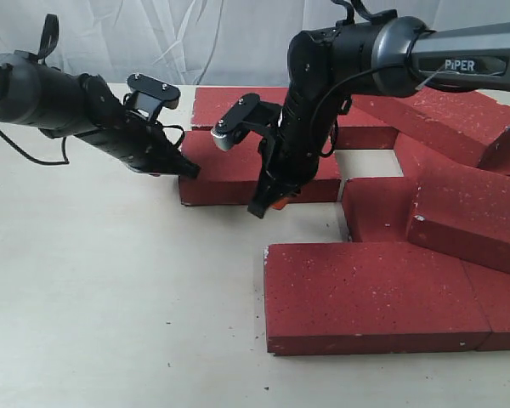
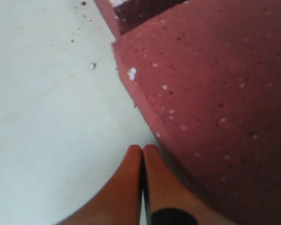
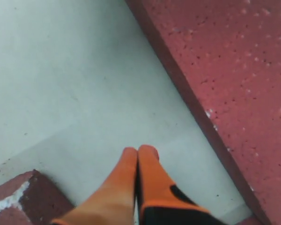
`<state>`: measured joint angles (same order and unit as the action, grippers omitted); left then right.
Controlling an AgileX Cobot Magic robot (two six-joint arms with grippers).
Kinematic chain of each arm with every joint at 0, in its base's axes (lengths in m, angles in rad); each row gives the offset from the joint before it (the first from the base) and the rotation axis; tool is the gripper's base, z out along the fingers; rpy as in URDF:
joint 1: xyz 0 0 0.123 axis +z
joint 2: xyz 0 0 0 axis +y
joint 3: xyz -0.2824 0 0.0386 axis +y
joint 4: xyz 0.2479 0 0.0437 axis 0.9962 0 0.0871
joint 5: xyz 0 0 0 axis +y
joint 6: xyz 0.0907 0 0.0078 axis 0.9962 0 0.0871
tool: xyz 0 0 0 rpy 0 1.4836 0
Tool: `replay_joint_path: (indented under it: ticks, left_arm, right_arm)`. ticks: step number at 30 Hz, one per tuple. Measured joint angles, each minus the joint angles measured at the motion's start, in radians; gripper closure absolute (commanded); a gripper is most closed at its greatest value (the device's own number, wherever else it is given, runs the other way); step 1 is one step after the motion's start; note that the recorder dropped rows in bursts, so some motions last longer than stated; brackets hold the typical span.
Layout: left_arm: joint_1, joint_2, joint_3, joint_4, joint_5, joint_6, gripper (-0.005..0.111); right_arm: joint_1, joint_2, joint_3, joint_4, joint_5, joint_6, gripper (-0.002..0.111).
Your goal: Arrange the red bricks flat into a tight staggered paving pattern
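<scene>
Several red bricks lie flat on the pale table. One brick [image 1: 229, 170] sits mid-table, another [image 1: 225, 104] behind it, and a long one [image 1: 365, 293] lies in front. More bricks [image 1: 467, 208] crowd the right, some tilted on others. My left gripper [image 1: 189, 172] is shut and empty, its tips at the left end of the middle brick [image 2: 215, 93]. The tips [image 2: 142, 149] rest by its edge. My right gripper [image 1: 259, 208] is shut and empty, pointing down at the table just before that brick's front face. In the right wrist view the gripper [image 3: 139, 150] hangs over bare table beside a brick [image 3: 234, 70].
Bare pale table [image 1: 110, 297] stretches to the left and front. A small open gap [image 1: 370, 161] shows table between the back-right bricks. A white cloth [image 1: 195, 34] hangs behind. A brick corner [image 3: 18, 197] with a chipped pale edge lies near my right gripper.
</scene>
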<state>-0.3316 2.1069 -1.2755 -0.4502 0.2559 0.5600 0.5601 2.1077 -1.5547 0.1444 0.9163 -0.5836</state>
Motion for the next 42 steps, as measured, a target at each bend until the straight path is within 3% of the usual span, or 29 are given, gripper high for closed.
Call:
replay_joint_path:
  ticks: [19,30,42]
  left_arm:
    - [-0.023,0.064,-0.055,-0.007,-0.002,0.0,0.107]
    - [-0.045,0.064,-0.056,0.001,-0.068,0.0,0.107]
    - [-0.054,0.064,-0.057,0.015,-0.077,-0.002,0.107]
  right_arm:
    - [-0.062,0.016,0.012,0.082,-0.013,-0.034,0.109]
    - [-0.066,0.068,0.017,0.009,-0.135,-0.032,0.109]
    - [-0.055,0.068,0.018,-0.144,-0.158,0.158,0.109]
